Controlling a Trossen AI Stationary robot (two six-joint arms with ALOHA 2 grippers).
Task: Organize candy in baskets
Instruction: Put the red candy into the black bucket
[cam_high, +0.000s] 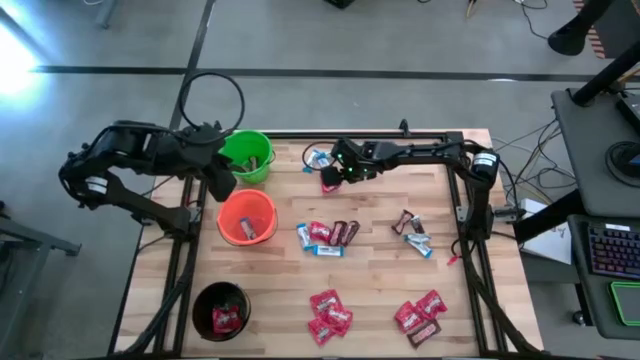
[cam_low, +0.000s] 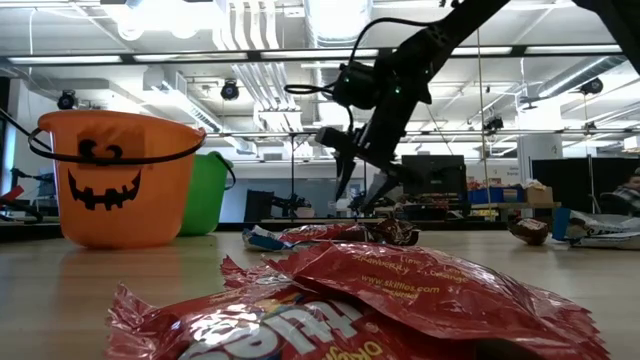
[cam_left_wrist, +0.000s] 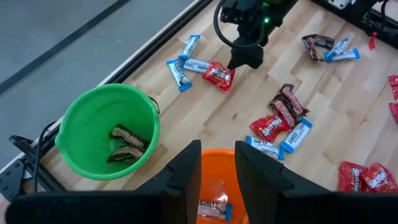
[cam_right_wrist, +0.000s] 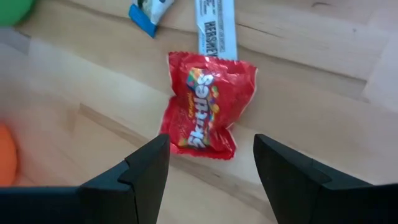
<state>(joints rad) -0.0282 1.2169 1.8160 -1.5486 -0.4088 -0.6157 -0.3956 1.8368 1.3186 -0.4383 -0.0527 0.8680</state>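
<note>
My right gripper (cam_right_wrist: 211, 163) is open and points down over a red Skittles pack (cam_right_wrist: 208, 112) lying flat on the wood; its fingers stand on either side of the pack, above it. In the high view this is near the table's far edge (cam_high: 331, 182). Three blue-and-white sweets (cam_right_wrist: 216, 28) lie just beyond. My left gripper (cam_left_wrist: 217, 163) is open and hovers over the orange bucket (cam_high: 246, 217), which holds a blue-and-white sweet (cam_left_wrist: 214, 208). The green bucket (cam_left_wrist: 106, 134) holds dark brown sweets (cam_left_wrist: 127, 144). The black bucket (cam_high: 221, 309) holds red ones.
More candy lies in loose groups at the table's middle (cam_high: 328, 236), toward the right (cam_high: 412, 232) and along the near edge (cam_high: 328, 312) (cam_high: 420, 315). The three buckets stand in a row on the left side. Bare wood lies between the orange bucket and the middle group.
</note>
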